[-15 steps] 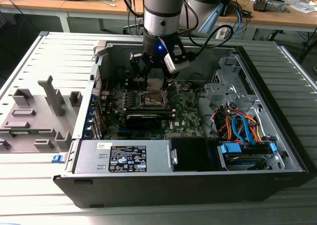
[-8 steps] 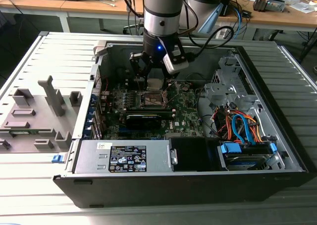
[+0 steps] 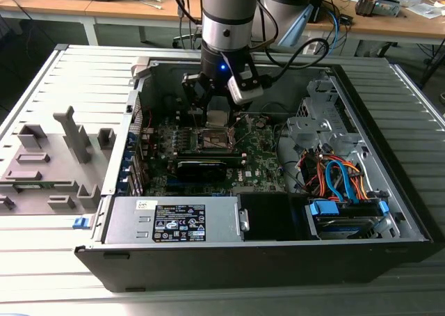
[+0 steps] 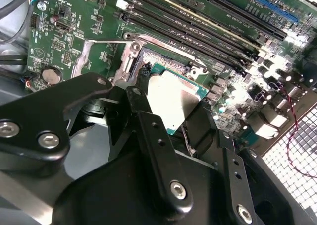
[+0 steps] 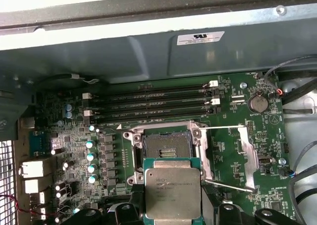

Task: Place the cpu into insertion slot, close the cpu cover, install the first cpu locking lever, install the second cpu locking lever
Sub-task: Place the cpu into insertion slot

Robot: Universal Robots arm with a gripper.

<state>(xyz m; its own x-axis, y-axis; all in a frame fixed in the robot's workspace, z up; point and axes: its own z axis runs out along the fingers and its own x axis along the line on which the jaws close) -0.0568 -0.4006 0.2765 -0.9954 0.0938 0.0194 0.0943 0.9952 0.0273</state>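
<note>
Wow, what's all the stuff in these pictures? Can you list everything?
computer case: one, dark grey, open on the table
table: one, grey, under the case
motherboard: one, green, inside the case
insertion slot: one, dark with silvery rim, on the motherboard
cpu cover: one, silvery, swung open beside the slot
cpu: one, silver-grey, in the pincer, not yet in the slot
coin battery: one, silver, on the motherboard
cables: one bundle, orange and blue, case's end at the exterior view's right
arm: one, silver, reaching into the case
pincer: one, black, shut on the cpu
</note>
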